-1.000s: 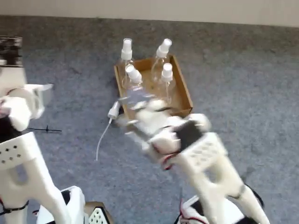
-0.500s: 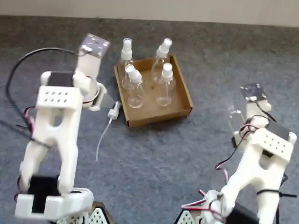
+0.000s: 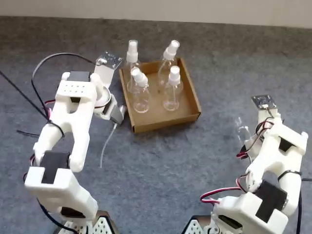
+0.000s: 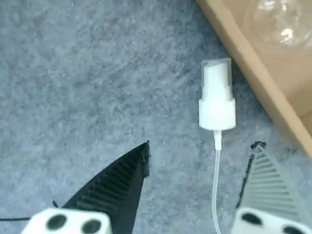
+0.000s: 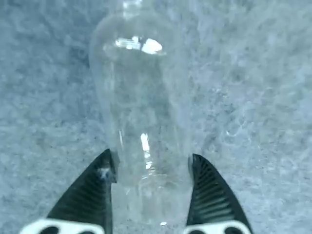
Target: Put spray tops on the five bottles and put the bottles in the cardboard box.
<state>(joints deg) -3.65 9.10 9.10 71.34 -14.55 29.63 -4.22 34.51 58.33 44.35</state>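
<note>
- The uncapped bottle (image 5: 141, 97) was over the grey carpet (image 3: 204, 39) on the right arm's side, well apart from the cardboard box (image 3: 165, 125). The right gripper (image 5: 151, 163) was closed on its lower body, a finger against each side.
- The bottle was clear, thin-walled and empty. It was probably light, slick and easily dented, so a gentle hold low on the body would suit it and keep the neck free.
- The loose spray top (image 4: 217, 100) lay flat on the carpet just beside the box wall nearest the left arm. Its dip tube (image 4: 215, 195) trailed away from the box.
- The left gripper (image 4: 201, 146) hung over it with fingers spread wide, one on each side of the tube, holding nothing.
- The top looked light, with a stiff white collar and a thin, bendy tube. The collar seemed the sounder place to pinch.
- The box held four capped bottles (image 3: 140, 90), all upright in two rows. Bare floor showed along its front wall, seemingly room for a fifth.
</note>
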